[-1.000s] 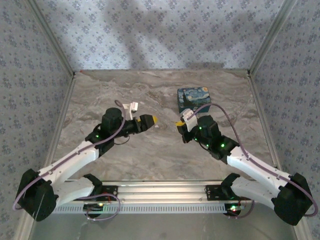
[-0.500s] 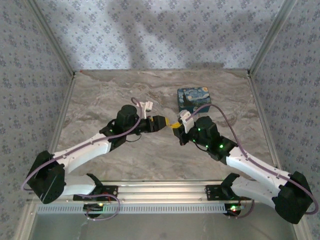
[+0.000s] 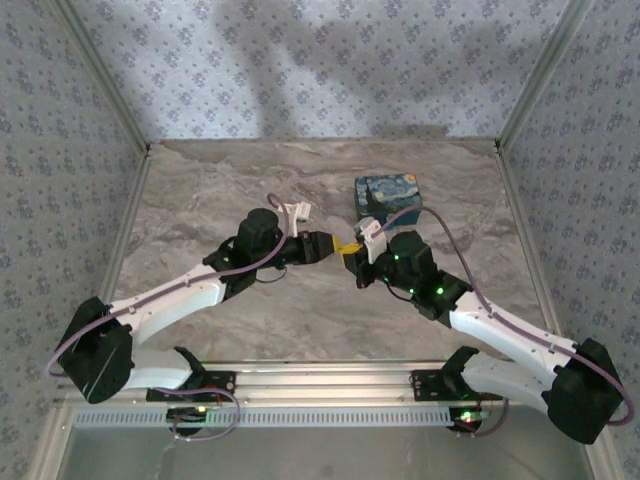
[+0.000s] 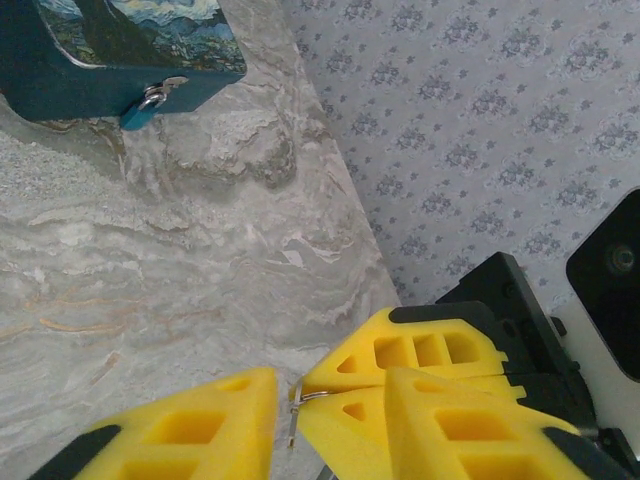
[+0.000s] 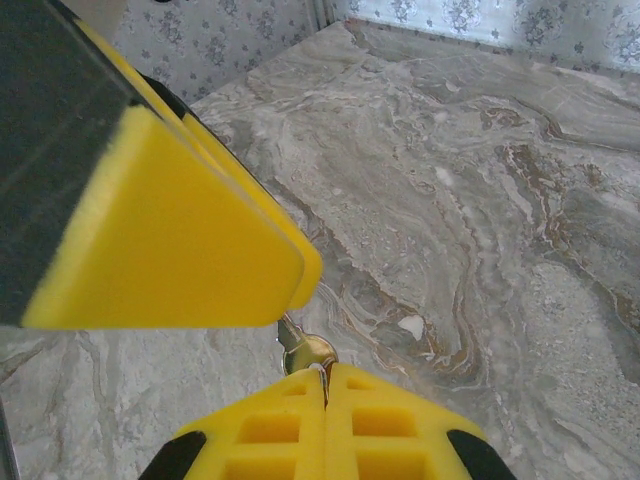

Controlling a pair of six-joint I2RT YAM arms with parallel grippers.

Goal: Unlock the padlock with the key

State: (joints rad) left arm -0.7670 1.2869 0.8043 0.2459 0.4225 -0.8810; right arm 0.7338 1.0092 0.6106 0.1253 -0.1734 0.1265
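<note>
**Item: key** [image 5: 305, 350]. Small piece of pale metal, thin and flat. Judged light, stiff and slick, apt to twist between foam pads. Best gripped flat across the bow, with the blade left free. Location: clenched in the right pincer [image 5: 322, 375] above the desk [image 3: 250, 190]. The left pincer [image 4: 330, 390] is released, its fingers on either side of the key.

**Item: padlock** [image 4: 140, 108]. Tiny, with a bluish body and a silver shackle. Hangs at the front clasp of the swirl-printed box [image 4: 120, 40], well apart from the key. Judged light and free to swing; needs steadying.
</note>
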